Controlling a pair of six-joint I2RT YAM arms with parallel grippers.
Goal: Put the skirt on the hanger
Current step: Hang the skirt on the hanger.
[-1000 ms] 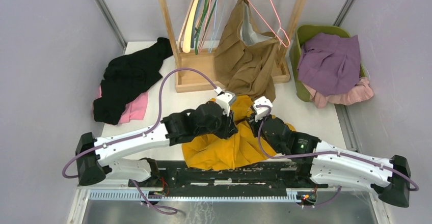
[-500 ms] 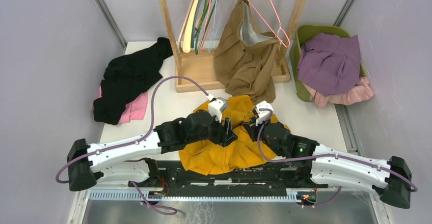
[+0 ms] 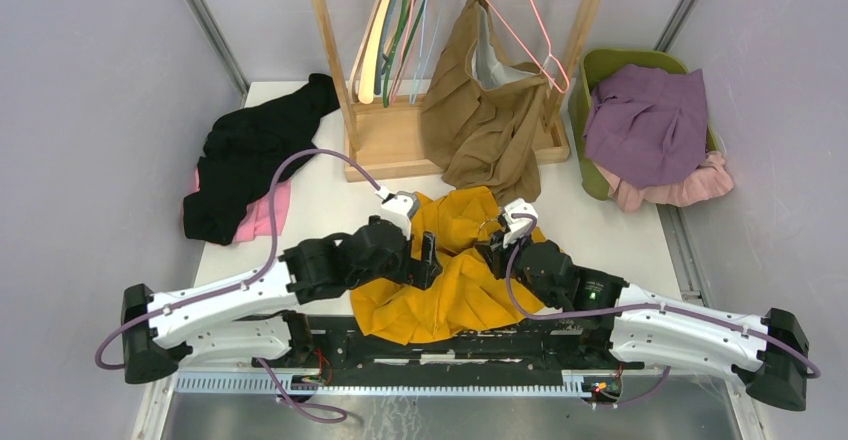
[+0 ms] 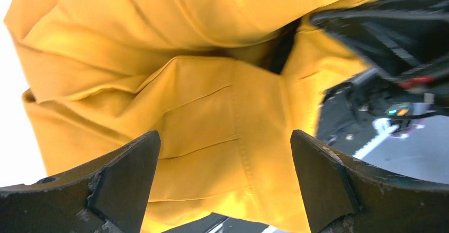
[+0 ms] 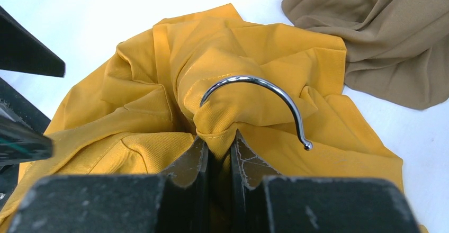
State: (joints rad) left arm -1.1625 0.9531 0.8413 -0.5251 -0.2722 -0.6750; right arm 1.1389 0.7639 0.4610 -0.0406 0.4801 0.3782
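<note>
Left hand (image 4: 225,176) now off creased yellow skirt (image 4: 201,58)

The skirt (image 3: 455,285) lies on the surface (image 3: 620,222) between my left end effector (image 3: 428,258) and right end effector (image 3: 495,250), with the hanger (image 5: 246,77) poking out of it. Behind it stands the rack (image 3: 400,140). A bin (image 3: 592,68) of clothes sits back right, a heap (image 3: 250,160) back left.

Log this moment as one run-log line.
left gripper: open over yellow skirt | right gripper: shut on yellow skirt below hanger hook | yellow skirt: bunched on table
</note>
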